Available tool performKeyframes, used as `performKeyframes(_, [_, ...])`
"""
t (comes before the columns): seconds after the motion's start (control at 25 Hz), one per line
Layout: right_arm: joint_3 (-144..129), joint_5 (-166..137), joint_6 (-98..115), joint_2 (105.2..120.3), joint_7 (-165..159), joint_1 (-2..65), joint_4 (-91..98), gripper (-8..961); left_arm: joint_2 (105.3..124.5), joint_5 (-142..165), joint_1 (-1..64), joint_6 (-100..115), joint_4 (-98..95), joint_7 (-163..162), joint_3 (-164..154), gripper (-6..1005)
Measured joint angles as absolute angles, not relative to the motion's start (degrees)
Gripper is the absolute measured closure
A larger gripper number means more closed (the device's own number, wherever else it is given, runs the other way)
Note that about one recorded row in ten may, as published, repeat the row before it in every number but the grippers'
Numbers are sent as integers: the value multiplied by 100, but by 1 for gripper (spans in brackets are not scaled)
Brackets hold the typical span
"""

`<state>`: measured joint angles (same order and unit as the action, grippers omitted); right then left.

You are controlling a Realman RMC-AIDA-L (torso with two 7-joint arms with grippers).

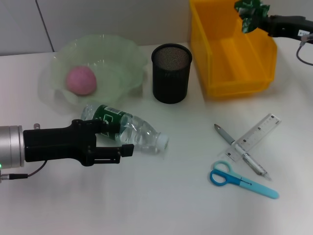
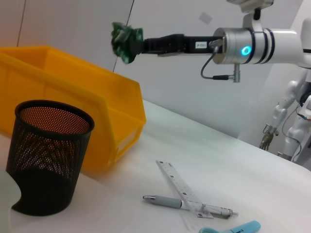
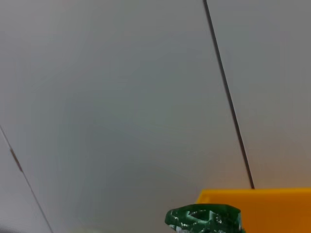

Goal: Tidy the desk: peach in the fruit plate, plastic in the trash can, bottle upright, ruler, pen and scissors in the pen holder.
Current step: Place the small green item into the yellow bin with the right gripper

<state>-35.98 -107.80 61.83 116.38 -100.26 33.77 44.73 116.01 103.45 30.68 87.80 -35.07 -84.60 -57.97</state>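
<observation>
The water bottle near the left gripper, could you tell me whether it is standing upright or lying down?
Lying down. The water bottle rests on its side on the table, white cap pointing toward the pen, with the left gripper open above its body.

A: What colours sit around the black mesh pen holder (image 1: 171, 72)?

B: Beside it, a pale green fruit plate (image 1: 128, 59) with a pink peach (image 1: 81, 80), and a yellow trash can (image 1: 230, 54). Crumpled green plastic (image 1: 250, 13) is above that can.

A: And nearer?

B: A clear bottle (image 1: 128, 128) with a green label, a translucent ruler (image 1: 256, 135), a grey pen (image 1: 240, 151) and blue scissors (image 1: 240, 180).
</observation>
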Motion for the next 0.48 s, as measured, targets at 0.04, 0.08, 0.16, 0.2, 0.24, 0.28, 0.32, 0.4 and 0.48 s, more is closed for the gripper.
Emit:
performKeyframes(0.04, [-3637, -10820, 6134, 11616, -10015, 3414, 4407, 884, 11601, 10345, 3068, 8780, -3507, -8460, -5797, 187])
performKeyframes(0.08, [-3666, -10862, 6096, 11595, -10016, 3449, 4353, 873, 11602, 10345, 3068, 8780, -3507, -8459, -5800, 187])
performKeyframes(0.16, [-3684, -10902, 6053, 11570, -10017, 3502, 4286, 853, 11602, 10345, 3068, 8782, -3507, -8459, -5801, 187])
performKeyframes(0.2, [-3685, -10911, 6033, 11567, -10017, 3517, 4269, 842, 11602, 10345, 3068, 8788, -3507, -8461, -5801, 187])
performKeyframes(0.24, [-3685, -10914, 6014, 11565, -10018, 3530, 4259, 832, 11602, 10345, 3068, 8793, -3507, -8462, -5801, 187])
performKeyframes(0.28, [-3685, -10915, 5995, 11565, -10017, 3533, 4258, 821, 11602, 10344, 3068, 8794, -3507, -8462, -5801, 187])
performKeyframes(0.32, [-3690, -10915, 5978, 11565, -10018, 3537, 4259, 811, 11602, 10345, 3068, 8794, -3507, -8462, -5801, 187])
performKeyframes(0.4, [-3715, -10916, 5967, 11567, -10017, 3546, 4259, 790, 11602, 10345, 3068, 8792, -3507, -8460, -5801, 187])
performKeyframes(0.48, [-3734, -10916, 5966, 11569, -10032, 3551, 4262, 663, 11602, 10345, 3068, 8791, -3507, -8458, -5801, 187])
